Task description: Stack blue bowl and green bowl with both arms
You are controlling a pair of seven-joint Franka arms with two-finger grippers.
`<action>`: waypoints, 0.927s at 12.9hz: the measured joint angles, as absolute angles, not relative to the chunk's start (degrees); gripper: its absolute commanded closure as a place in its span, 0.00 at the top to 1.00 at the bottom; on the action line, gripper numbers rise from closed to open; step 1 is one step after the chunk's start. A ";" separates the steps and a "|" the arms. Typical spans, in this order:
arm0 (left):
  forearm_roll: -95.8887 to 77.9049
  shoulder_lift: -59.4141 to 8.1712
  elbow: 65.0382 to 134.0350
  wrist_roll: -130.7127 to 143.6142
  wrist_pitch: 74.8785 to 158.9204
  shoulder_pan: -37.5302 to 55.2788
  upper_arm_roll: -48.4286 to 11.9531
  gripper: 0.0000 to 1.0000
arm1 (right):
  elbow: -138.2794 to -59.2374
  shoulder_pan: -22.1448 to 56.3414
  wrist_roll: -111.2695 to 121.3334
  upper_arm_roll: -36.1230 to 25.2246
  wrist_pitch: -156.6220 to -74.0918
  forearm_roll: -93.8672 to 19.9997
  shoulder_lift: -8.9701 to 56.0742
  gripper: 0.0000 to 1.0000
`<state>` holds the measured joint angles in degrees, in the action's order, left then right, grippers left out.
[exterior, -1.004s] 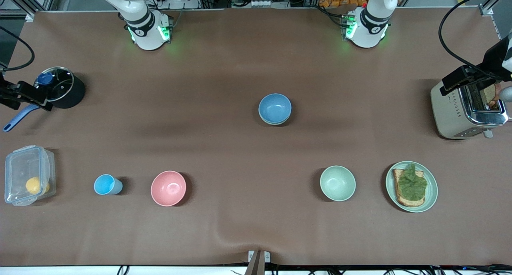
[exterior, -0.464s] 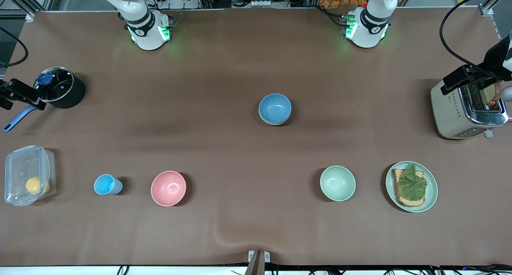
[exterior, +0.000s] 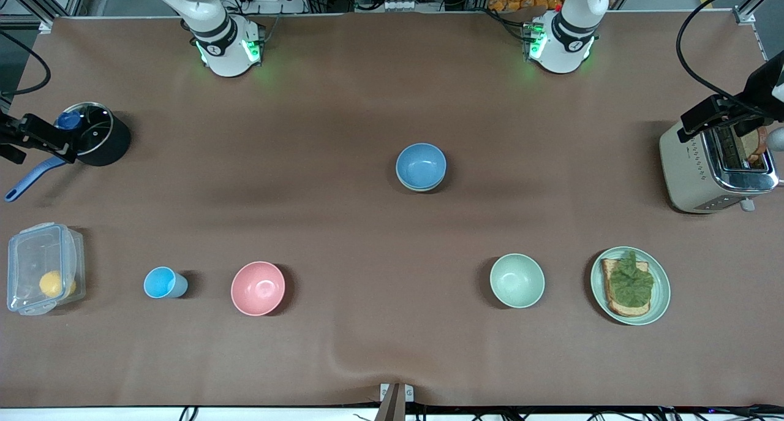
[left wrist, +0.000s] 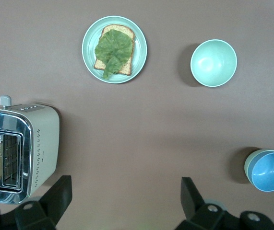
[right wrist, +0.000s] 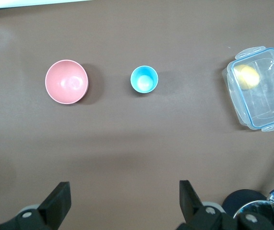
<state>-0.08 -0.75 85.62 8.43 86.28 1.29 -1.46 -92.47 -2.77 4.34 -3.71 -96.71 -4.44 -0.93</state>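
The brown table (exterior: 343, 237) holds bowls: the blue bowl (exterior: 421, 165) (sitting in the green bowl (left wrist: 248, 164)), a pink bowl (exterior: 258, 288), a plate (exterior: 661, 286).

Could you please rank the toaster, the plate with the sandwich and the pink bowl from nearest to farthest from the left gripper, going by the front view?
The left gripper, open, hangs over the toaster.
1. Toaster: directly under it, at the left arm's end of the table.
2. Plate with the sandwich: same end, nearer the front camera.
3. Pink bowl: toward the right arm's end.

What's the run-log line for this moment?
stack: blue bowl nested in green bowl, mid-table | left gripper: open, up by toaster | right gripper: open, up by pot
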 measured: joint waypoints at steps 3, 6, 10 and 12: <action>-0.08 -0.76 85.62 8.43 86.28 1.56 -1.57 1.00 | -92.62 -2.68 4.34 -3.67 -97.23 -4.44 -0.95 1.00; -0.08 -0.75 85.62 8.43 86.28 1.69 -1.99 1.00 | -92.69 -2.54 4.34 -3.33 -97.48 -4.44 -0.95 1.00; -0.08 -0.72 85.62 9.00 86.28 1.78 -2.89 1.00 | -92.92 -2.53 4.34 -3.26 -97.73 -4.44 -0.94 1.00; -0.08 -0.66 85.62 9.04 86.24 1.78 -2.88 1.00 | -93.28 -2.53 4.32 -3.26 -97.75 -4.44 -0.94 1.00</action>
<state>-0.08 -0.66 85.62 9.04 86.24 1.78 -2.88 -93.28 -2.53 4.32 -3.26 -97.75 -4.44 -0.94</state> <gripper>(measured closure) 0.000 0.000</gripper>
